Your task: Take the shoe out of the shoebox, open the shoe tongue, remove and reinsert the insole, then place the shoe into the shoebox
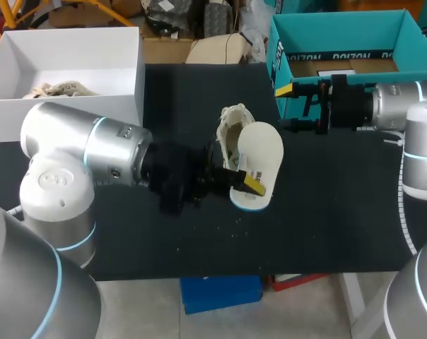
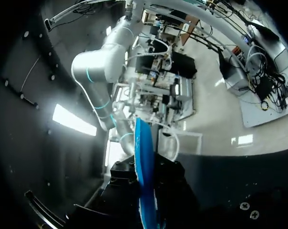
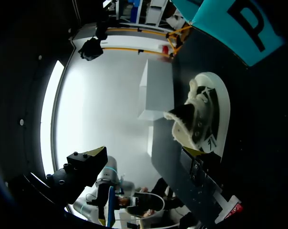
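Pretty clearly a robotics lab bench from where I sit: my left arm (image 1: 79, 155) and right arm (image 1: 404, 106), silver with light-blue rings, come in over a black table (image 1: 326, 212) with a white box (image 1: 65, 78) and a teal box (image 1: 341, 35) at its far edge.

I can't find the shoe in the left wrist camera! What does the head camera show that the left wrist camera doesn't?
Only the head view shows the shoe on the black table, plus the white box, the teal shoebox and the open right hand close to that shoebox. Only the left wrist view shows the insole edge-on, a thin blue strip squeezed between dark fingers. Both views show the left hand holding the insole.
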Motion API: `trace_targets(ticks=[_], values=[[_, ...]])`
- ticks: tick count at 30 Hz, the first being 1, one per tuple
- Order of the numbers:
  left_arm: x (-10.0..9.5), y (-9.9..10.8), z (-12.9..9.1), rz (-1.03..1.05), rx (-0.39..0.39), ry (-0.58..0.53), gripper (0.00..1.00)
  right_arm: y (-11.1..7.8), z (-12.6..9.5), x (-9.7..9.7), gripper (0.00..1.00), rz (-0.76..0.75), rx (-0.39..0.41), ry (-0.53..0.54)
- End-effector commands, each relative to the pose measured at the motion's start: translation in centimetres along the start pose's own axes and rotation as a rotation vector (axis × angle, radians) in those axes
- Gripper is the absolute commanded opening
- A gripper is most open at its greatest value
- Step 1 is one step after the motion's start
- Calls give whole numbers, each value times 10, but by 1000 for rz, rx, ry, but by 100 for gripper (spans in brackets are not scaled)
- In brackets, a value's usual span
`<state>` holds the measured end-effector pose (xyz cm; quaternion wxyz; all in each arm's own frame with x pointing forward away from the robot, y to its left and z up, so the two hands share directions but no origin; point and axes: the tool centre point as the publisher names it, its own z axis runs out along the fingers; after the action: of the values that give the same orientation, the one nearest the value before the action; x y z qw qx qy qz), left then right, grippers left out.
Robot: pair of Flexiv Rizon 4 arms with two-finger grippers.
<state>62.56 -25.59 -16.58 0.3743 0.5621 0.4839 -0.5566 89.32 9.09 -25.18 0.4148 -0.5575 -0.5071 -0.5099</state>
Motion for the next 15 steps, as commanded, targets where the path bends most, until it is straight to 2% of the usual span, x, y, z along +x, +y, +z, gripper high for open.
trace_targets(ticks=[1,5,10,15], values=[[16,-5,4,110,-40,-53,0,0,2,-1,100,0,-3,-1],[33,3,2,160,-30,-50,0,0,2,-1,100,0,-3,-1],[61,28,-4,187,-65,-100,0,0,2,-1,100,0,-3,-1],[71,53,-13,199,-81,-144,0,0,2,-1,100,0,-3,-1]])
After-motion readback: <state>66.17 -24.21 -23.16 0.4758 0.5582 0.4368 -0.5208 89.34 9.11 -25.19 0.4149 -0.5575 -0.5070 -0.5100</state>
